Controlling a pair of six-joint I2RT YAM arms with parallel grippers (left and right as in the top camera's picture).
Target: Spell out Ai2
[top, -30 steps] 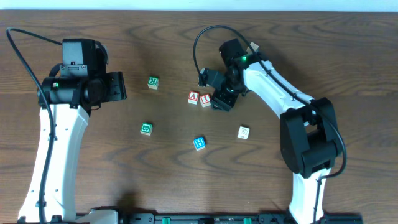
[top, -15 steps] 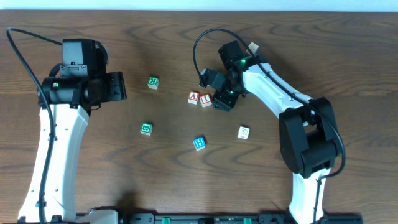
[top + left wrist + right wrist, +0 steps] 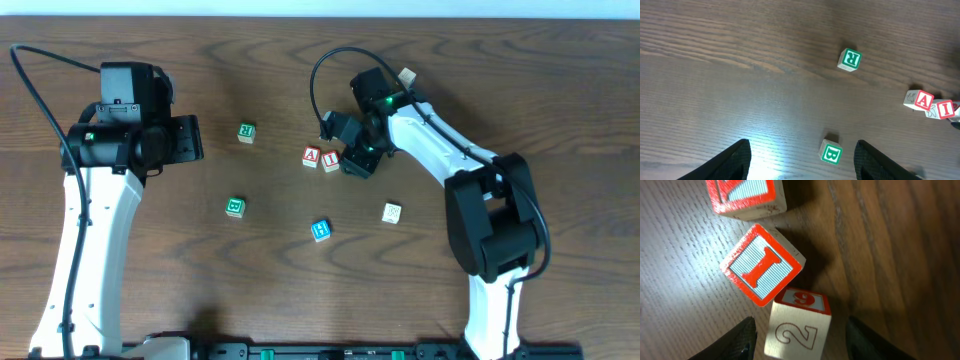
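Your right gripper point(image 3: 801, 339) has its jaws parted, one dark finger point(image 3: 742, 339) at each side of the number block point(image 3: 799, 322), with a strip of table showing between each finger and the wood. It straddles the block but does not pinch it.

The number block is pale wood. The side turned to your wrist camera bears an outlined 2, and the face above it has a red border with a red figure that reads as a 6 or a 9. Its upper corner touches the lower corner of the I block point(image 3: 762, 270). That block sits turned like a diamond, with a red frame, a fine blue-striped field and a red I. Just above it is the lower edge of the A block point(image 3: 745, 195), with the same red frame and stripes, apart from the I block by a narrow gap.

From overhead, the A block point(image 3: 311, 156) and I block point(image 3: 330, 159) lie side by side near the middle of the table point(image 3: 260, 290). Your right gripper point(image 3: 358, 160) is just to their right and hides the number block.

Farther out are a white block point(image 3: 392, 212) and a blue block point(image 3: 320, 230). A green B block point(image 3: 235, 207) and a green R block point(image 3: 246, 132) lie on the left side.

Your left gripper point(image 3: 802, 160) hangs wide open and empty above the wood. In its wrist view the B block point(image 3: 830, 153) shows between the fingers, and the R block point(image 3: 849, 59) lies farther off.
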